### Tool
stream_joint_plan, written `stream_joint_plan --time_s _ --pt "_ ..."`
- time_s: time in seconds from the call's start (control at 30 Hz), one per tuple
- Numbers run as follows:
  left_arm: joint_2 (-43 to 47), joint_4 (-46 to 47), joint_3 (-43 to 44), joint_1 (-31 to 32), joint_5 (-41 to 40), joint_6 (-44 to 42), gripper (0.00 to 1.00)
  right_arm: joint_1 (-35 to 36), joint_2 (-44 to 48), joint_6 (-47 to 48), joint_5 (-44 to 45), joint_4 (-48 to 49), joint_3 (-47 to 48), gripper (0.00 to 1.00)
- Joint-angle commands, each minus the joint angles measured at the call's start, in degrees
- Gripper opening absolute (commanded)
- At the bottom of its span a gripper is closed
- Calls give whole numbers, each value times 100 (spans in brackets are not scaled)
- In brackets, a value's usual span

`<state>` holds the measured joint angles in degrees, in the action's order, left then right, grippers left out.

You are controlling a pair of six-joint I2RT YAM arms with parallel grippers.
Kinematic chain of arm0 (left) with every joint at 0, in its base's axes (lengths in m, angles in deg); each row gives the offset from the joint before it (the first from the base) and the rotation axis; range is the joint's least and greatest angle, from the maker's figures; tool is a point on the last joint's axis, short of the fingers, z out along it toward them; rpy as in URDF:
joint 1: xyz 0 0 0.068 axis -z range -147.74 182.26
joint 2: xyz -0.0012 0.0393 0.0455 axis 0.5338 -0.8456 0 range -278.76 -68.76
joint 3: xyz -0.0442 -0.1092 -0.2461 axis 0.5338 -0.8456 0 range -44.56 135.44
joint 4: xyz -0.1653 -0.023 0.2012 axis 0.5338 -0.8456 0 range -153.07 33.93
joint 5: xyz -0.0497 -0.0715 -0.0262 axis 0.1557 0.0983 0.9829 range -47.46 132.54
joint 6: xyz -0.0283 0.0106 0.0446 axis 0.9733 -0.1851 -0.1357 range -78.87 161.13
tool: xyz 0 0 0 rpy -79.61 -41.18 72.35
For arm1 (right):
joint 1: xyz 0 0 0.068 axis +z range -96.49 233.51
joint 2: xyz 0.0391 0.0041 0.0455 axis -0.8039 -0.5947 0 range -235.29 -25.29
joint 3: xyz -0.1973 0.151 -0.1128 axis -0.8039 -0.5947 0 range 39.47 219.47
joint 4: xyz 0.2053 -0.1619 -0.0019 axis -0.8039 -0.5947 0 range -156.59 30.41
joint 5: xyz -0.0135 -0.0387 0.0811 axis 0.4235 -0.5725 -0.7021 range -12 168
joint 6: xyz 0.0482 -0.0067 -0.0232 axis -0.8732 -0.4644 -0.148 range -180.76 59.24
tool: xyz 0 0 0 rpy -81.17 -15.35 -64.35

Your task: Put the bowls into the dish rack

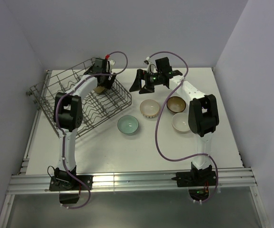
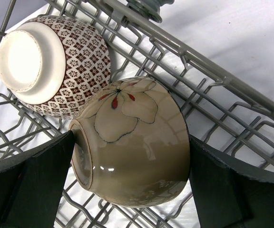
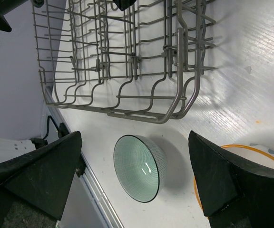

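The grey wire dish rack [image 1: 56, 102] stands at the left of the table. My left gripper [image 1: 102, 77] is over its far side, open around a beige flowered bowl [image 2: 132, 142] lying on its side on the tines; one finger is by the foot, the other by the rim. A brown-patterned bowl [image 2: 51, 66] lies in the rack [image 2: 232, 90] beside it. My right gripper [image 1: 146, 80] is open and empty, raised above the table. Below it in the right wrist view lies a green bowl [image 3: 139, 166], below the rack's corner [image 3: 175, 109].
On the table right of the rack sit the green bowl [image 1: 128, 125], a cream bowl with an orange rim [image 1: 149, 109], a dark brown bowl [image 1: 176, 104] and a white bowl [image 1: 181, 122]. Walls close in the table on three sides.
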<state>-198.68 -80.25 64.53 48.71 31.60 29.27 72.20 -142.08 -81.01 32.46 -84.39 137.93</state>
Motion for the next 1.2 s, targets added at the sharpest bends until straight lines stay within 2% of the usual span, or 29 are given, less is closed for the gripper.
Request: stream_joint_plan --time_s 0.0,0.3,0.6,1.03,1.17 --pt "-121 -324 -283 104 839 122 100 -42 157 91 45 28 218 100" --pt "389 528 -1224 306 -180 -176 99 -42 78 -76 -8 133 253 100" --pt "495 845 -1400 500 -505 -475 100 -33 122 91 36 63 165 100" --pt "925 2022 -2331 816 -1085 -1064 99 -42 78 118 54 54 209 100" --pt "882 2216 -2376 825 -1383 -1187 99 -42 78 144 71 28 227 100"
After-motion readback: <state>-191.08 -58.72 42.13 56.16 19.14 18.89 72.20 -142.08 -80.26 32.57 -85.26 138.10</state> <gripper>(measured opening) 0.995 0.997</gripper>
